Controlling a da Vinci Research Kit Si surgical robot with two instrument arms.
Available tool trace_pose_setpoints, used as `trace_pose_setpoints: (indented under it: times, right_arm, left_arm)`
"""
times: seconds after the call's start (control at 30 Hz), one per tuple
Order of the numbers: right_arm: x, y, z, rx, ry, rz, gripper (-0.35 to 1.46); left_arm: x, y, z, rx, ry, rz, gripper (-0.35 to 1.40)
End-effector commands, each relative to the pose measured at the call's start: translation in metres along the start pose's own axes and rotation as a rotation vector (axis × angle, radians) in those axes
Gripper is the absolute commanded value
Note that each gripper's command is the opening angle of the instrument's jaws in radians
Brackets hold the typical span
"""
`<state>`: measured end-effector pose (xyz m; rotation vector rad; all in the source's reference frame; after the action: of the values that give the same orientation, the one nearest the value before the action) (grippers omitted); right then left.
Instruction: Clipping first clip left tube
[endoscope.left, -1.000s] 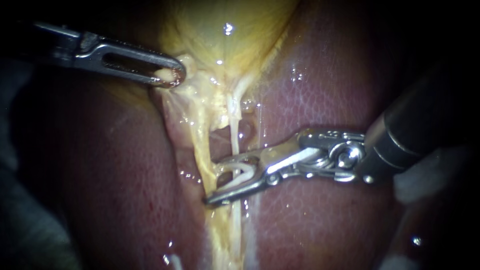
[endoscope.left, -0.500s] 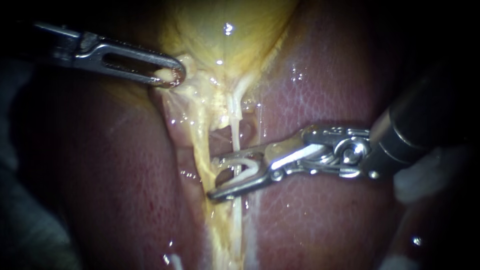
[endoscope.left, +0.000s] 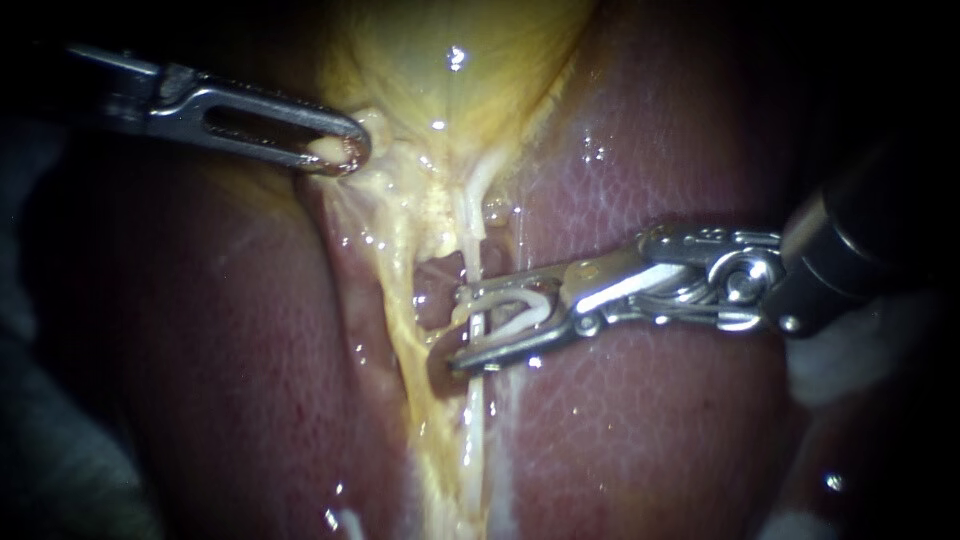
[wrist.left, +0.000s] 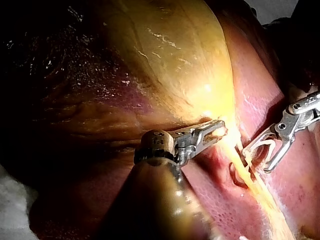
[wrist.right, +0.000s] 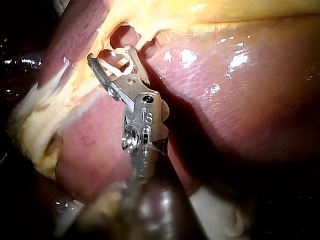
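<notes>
Steel jaws of our left instrument (endoscope.left: 338, 152) are clamped on the pale fringe at the neck of the gallbladder (endoscope.left: 460, 90). We judge that this pull keeps the tissue beneath them spread and taut, so the strands stand clear of the liver (endoscope.left: 220, 330). Below those jaws, and just ahead of the right ones, runs a yellow band (endoscope.left: 408, 340). Right beside it, the thin pale tube (endoscope.left: 476, 420) passes straight between the jaws of our right instrument (endoscope.left: 456, 331). These stand wide apart, each bearing one leg of the white clip (endoscope.left: 520, 312), so the clip straddles the tube and is not yet pressed together. We cannot tell whether this is the left tube the task names. Spread jaws set across the tube look to us like the lining-up before the squeeze. Compared with a second ago, the left instrument sits where it was, while the right one has drawn back along its shaft. Its tips then reached past the yellow band and now end just beyond the pale tube.
</notes>
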<state>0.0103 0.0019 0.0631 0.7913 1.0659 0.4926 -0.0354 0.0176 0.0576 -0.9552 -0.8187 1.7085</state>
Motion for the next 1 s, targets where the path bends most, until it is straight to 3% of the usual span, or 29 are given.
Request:
trace_pose_setpoints:
  times: [0.03,0.77,1.0]
  right_arm:
    - [0.0000,0.0000,-0.0001,0.000,0.000,0.000,0.48]
    - [0.0015,-0.0023,-0.0028,0.017,-0.002,-0.030,0.49]
    - [0.0018,-0.0037,-0.0028,0.069,0.012,-0.027,0.49]
  left_arm:
    - [0.0000,0.0000,0.0000,0.000,0.000,0.000,-0.35]
    - [0.0000,0.0000,-0.0001,0.000,0.000,0.000,-0.35]
    - [0.0000,0.0000,-0.0001,0.000,0.000,0.000,-0.35]
